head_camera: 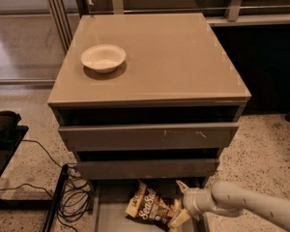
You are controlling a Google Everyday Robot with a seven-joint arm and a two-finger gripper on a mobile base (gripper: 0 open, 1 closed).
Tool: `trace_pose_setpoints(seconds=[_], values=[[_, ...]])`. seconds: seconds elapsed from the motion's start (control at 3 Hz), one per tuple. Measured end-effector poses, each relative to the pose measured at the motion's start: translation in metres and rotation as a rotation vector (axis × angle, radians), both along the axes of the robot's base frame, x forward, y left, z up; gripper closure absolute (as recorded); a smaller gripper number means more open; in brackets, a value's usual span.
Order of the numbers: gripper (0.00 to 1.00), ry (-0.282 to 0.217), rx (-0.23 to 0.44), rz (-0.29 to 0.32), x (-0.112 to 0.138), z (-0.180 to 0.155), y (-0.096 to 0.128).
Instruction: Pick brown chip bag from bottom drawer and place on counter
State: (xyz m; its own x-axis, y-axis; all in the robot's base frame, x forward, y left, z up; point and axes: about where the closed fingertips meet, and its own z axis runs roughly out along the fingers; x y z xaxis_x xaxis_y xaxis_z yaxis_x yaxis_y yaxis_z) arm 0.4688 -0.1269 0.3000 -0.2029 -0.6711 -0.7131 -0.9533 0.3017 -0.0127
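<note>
The speckled terrazzo floor spreads pale and grainy around a three-drawer cabinet. The cabinet's tabletop is a broad, flat, nearly square slab in glossy taupe-beige with thin edges and a soft reflection across it. Below it sit two drawers with plain, flat, matte grey-taupe fronts, the upper one marked by a few small pale scuffs and the middle one set slightly further back, each with a dark gap above it.

The bottom drawer is pulled out at floor level: a shallow tray with a smooth flat floor and a thin side wall showing on its left. A smooth, rounded, off-white arm reaches in low from the right.

The brown chip bag lies flat on the floor of the bottom drawer, toward its right side and just in front of the middle drawer. It is crinkly and slightly glossy, dark brown in the middle with cream at its ends, and carries white "Sea Salt" script running at a slant.

The end effector is down inside the bottom drawer at the bag's right end. It is spread wide, one cream finger pointing up behind the bag and the other low in front, with the bag's cream edge between them; whether they press on it cannot be told.

A round, shallow, cream-white bowl stands on the tabletop's left part. Black cables coil on the floor at the cabinet's left.
</note>
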Motion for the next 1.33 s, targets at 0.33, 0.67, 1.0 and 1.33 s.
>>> trace_pose_setpoints(seconds=[0.33,0.67,1.0,1.33], values=[[0.00,0.049,-0.004,-0.027,0.006,-0.033,0.003],[0.00,0.097,0.000,-0.050,0.009,-0.069,0.007],[0.00,0.134,0.012,-0.070,0.007,-0.099,0.011],[0.00,0.163,0.030,-0.075,0.000,-0.120,0.019]])
